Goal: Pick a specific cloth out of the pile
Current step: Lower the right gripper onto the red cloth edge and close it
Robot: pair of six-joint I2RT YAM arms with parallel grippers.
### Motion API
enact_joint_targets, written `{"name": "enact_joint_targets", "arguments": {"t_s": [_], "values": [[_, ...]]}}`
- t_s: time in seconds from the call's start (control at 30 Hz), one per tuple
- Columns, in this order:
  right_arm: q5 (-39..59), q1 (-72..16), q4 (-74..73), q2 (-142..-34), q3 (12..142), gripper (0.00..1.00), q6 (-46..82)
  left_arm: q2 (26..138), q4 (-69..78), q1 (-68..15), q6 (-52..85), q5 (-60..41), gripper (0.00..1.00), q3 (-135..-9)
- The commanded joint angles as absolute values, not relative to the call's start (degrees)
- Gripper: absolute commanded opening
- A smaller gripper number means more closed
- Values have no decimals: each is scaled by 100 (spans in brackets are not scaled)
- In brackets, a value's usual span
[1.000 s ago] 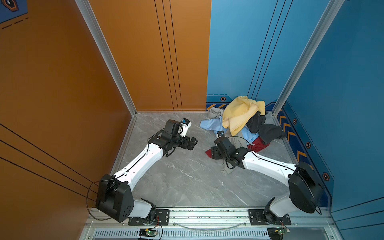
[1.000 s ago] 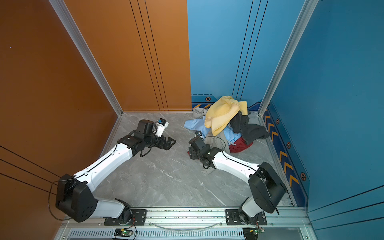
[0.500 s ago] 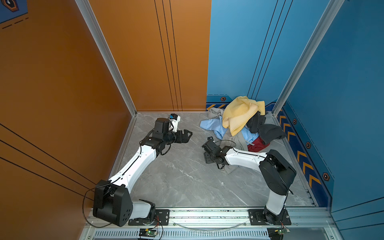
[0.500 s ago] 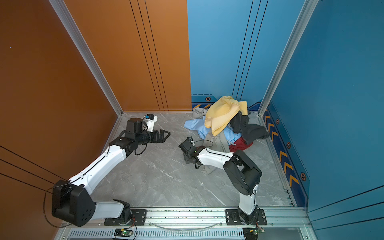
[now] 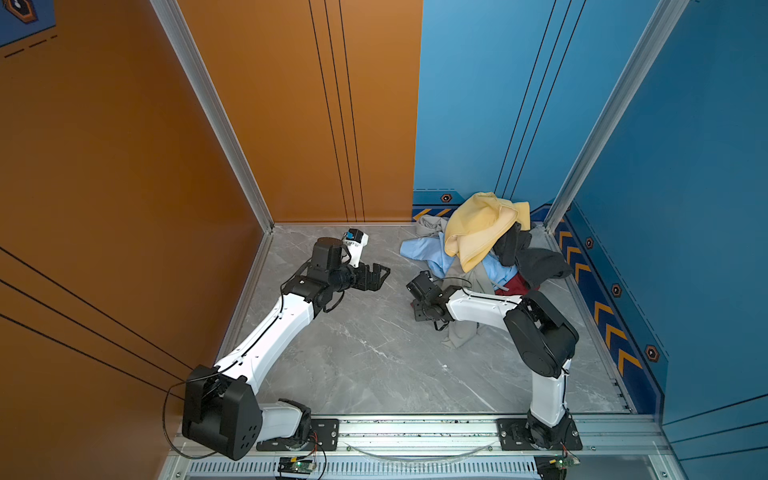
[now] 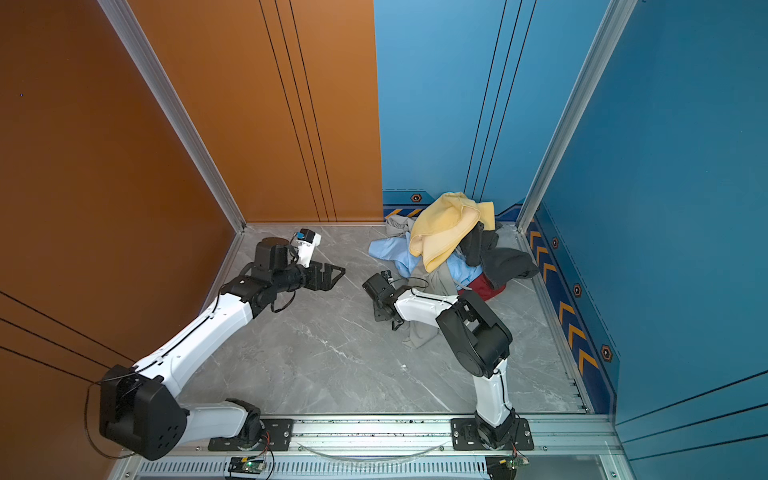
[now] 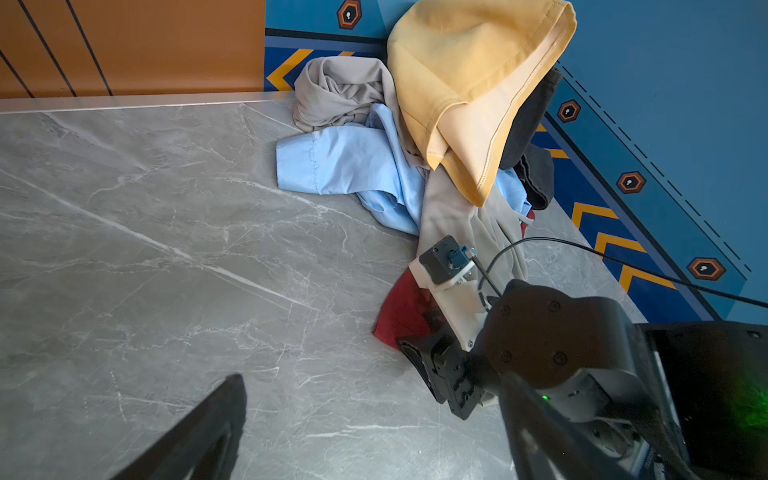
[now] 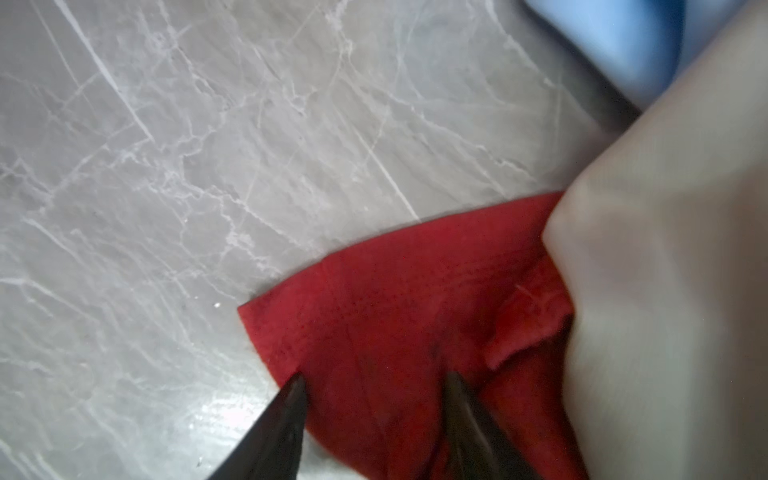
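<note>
Right gripper has swung onto the red cloth beside the pile in the tabletop's far right corner, jaws half-narrowed astride it. Close before you pull.

Robot lab booth: panel walls, mounting rail

Only a red patch of the cloth peeks out in both top views; the rest is buried under the pile. At the right wrist the right gripper is clipped by the frame edge, with just two dark fingertips showing. Whether they press the red fabric is lost in blur. The grey cloth beside them is a soft smear. From above, that gripper's fingers are too dark and small to separate. The left gripper shows in its own wrist view as one cut-off finger and a dark blur.
</note>
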State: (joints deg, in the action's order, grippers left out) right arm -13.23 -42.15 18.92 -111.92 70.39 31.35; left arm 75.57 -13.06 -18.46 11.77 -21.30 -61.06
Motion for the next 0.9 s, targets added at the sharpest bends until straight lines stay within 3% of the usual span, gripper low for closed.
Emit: {"name": "enact_joint_targets", "arguments": {"t_s": [0.0,0.27,0.87], "values": [[-1190,-4167,2109,-11431,7102,46,3208,7456,-1320,-1859,1050,-2200,95,-6021],[-936,-4100,2120,-11598,7071,0,3252,7435,-1323,-1833,1046,-2140,95,-6020],[-1529,-3690,2019,-9429,8108,0,1967,7427,-1310,-1775,1138,-1962,94,-6012]]}}
